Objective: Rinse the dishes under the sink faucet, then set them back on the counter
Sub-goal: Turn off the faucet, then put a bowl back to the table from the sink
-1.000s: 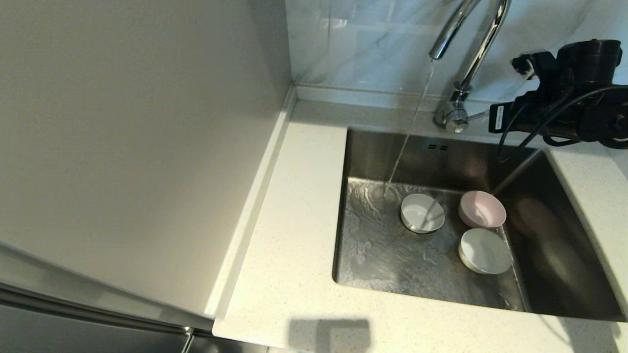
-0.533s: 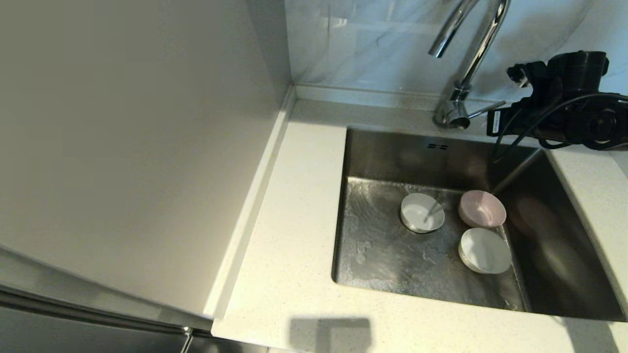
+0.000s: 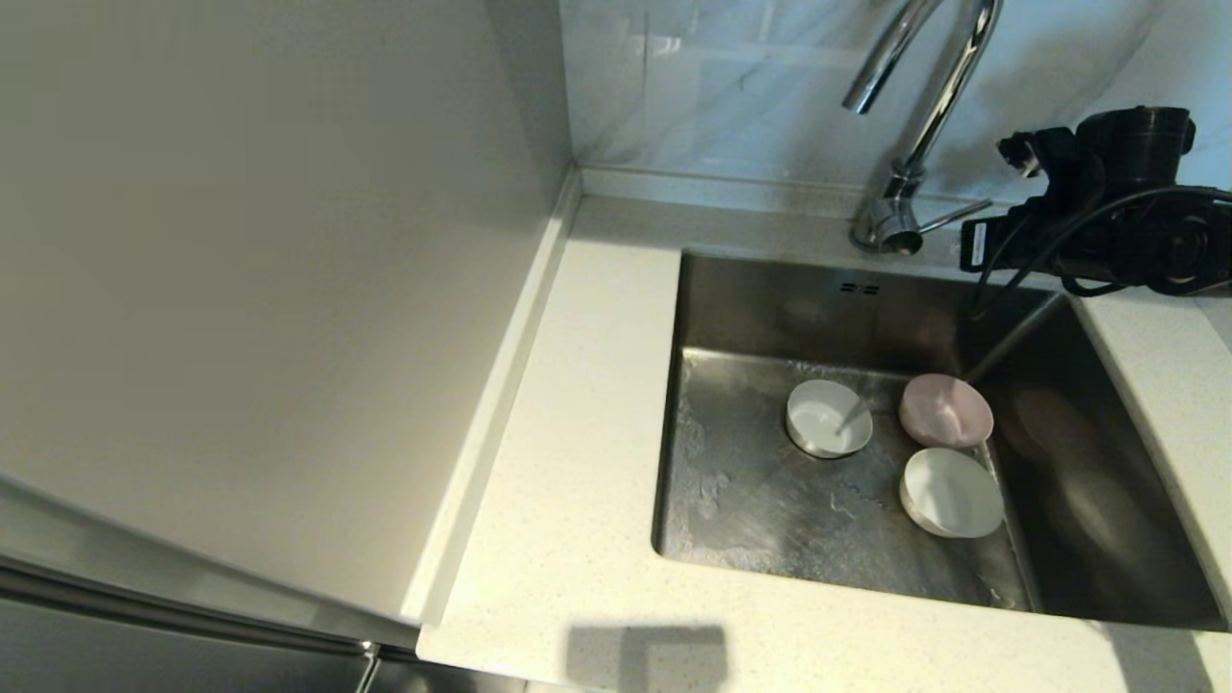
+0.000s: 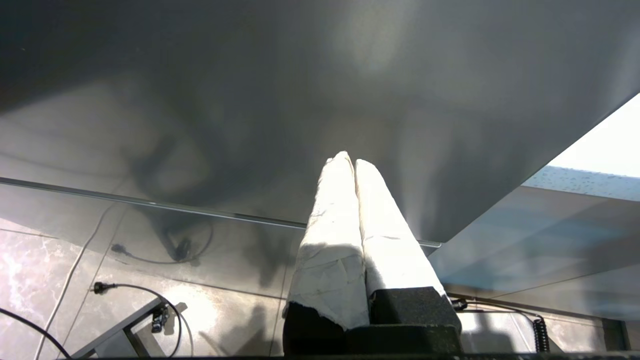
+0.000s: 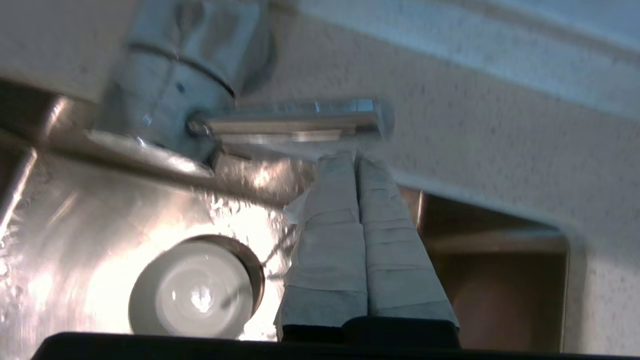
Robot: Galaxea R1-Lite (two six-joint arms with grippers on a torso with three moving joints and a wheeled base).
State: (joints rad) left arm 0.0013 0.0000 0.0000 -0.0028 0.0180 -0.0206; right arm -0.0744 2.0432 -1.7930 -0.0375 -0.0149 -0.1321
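Across the lower part of the head view, the off-white speckled counter [image 3: 577, 423] was seen wrapped around the sink [image 3: 1107, 520], with a low raised edge at its back. A tall pale panel [image 3: 250, 289] was seen standing on the counter's left side. The sink's steel floor was marked with wet streaks, and two small overflow slots were visible in its back wall.

At the back rim of the sink the chrome faucet [image 3: 924, 115] was seen, its gooseneck arched toward the left and no water seen falling from its spout. Its thin side lever [image 5: 295, 120] was pointed to the right.

Just beside that lever the right gripper [image 5: 356, 159] was held above the sink's far right corner, its taped fingers [image 5: 385, 240] pressed together with nothing between them; the tips lay right at the lever, though contact could not be judged.

Three bowls were set upright on the sink floor: the white bowl [image 3: 829, 418] near the middle, the pink bowl [image 3: 946, 411] to its right, and the grey-white bowl [image 3: 951, 492] just in front of the pink one, close by it.

The left gripper [image 4: 354, 161] was held apart from the work, before a grey panel, its fingers likewise closed and empty.
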